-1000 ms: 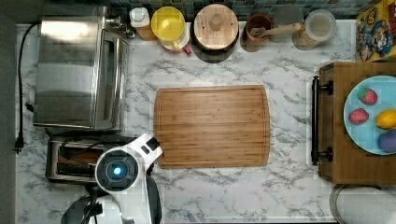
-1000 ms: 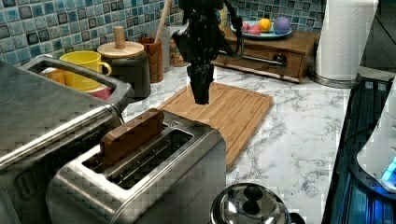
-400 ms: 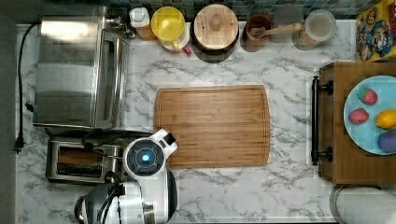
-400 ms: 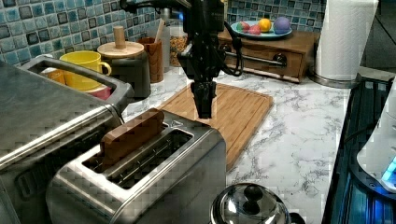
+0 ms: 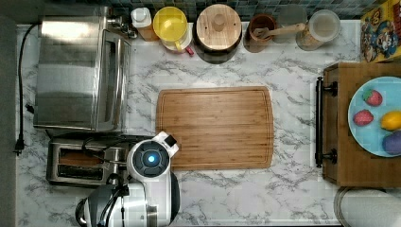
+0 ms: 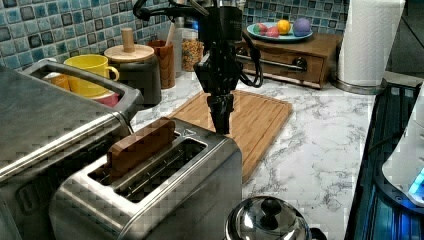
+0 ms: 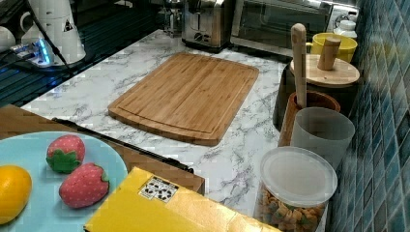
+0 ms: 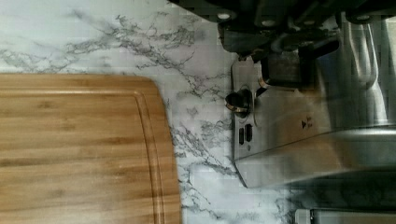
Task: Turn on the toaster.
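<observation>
Left view – gripper (image 6: 220, 125) at toaster (image 6: 165, 185) end – beside cutting board (image 6: 250, 117).

Toaster (image 8: 308, 140) beside the wooden board (image 8: 79, 149)

A shiny knob (image 8: 239, 100) (small and round) sticks out of its end, over the marble counter (image 8: 196, 51).

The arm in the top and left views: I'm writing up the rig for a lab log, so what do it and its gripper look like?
In the top view the arm is glossy white with black joints, a round black cap with a glowing blue light, and black cables beside it. In the left view the gripper is black, narrow and tapering, with looping black cables near it.
</observation>
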`<state>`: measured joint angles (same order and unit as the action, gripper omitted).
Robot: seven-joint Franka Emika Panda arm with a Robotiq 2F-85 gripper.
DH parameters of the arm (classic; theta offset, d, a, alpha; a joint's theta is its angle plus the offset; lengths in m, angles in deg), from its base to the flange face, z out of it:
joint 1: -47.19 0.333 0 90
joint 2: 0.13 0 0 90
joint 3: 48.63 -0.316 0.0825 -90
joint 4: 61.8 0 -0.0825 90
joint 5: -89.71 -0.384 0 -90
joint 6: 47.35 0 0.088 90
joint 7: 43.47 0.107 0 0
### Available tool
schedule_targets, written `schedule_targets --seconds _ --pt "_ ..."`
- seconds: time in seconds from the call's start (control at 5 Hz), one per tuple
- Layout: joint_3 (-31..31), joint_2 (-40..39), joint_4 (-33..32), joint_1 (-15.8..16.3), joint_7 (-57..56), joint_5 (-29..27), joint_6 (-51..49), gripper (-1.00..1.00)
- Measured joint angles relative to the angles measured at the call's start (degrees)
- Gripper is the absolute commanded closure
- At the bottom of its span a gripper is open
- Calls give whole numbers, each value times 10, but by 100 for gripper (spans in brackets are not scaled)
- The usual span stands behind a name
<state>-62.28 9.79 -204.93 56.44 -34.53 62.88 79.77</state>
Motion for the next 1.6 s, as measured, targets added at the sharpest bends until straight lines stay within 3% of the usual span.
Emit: schedule_targets --seconds 0.6,1.0,1.6 --pt "2 -57 7 -4 3 -2 15 100" --pt "-2 -202 11 -7 54 79 51 100" --pt "8 -233 25 -8 90 93 48 100"
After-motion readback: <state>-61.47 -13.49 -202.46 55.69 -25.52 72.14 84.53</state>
